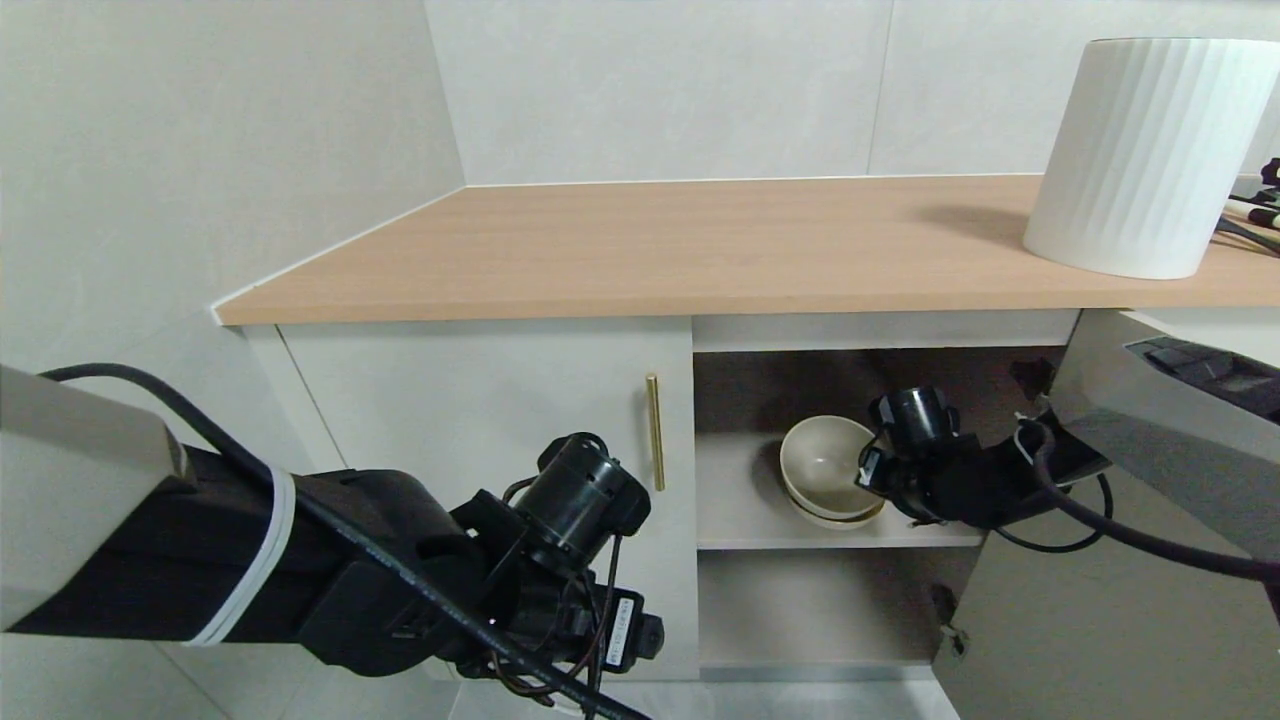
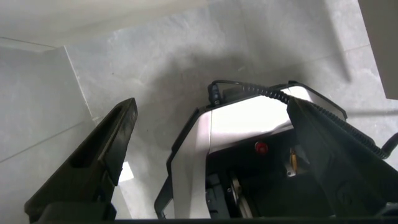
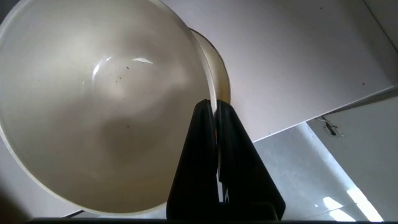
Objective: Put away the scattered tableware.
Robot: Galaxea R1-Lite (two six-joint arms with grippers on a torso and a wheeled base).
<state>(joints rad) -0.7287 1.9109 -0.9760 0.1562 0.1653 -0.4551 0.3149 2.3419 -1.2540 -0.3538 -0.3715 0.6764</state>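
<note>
A beige bowl (image 1: pixel 822 465) stands tilted on the middle shelf (image 1: pixel 740 515) of the open cabinet, resting in a second beige bowl (image 1: pixel 845 518) under it. My right gripper (image 1: pixel 868 472) reaches into the cabinet from the right and is shut on the upper bowl's rim. The right wrist view shows the fingers (image 3: pixel 233 155) pinching the rim of that bowl (image 3: pixel 99 106), with the lower bowl's edge (image 3: pixel 221 74) behind it. My left gripper (image 2: pixel 211 106) hangs low in front of the closed cabinet door, open and holding nothing, pointing at the tiled floor.
The left cabinet door (image 1: pixel 480 440) is closed and has a brass handle (image 1: pixel 654 430). The right door (image 1: pixel 1090 610) swings open beside my right arm. A white ribbed container (image 1: pixel 1150 150) and dark utensils (image 1: pixel 1255 215) sit on the wooden countertop (image 1: pixel 650 240).
</note>
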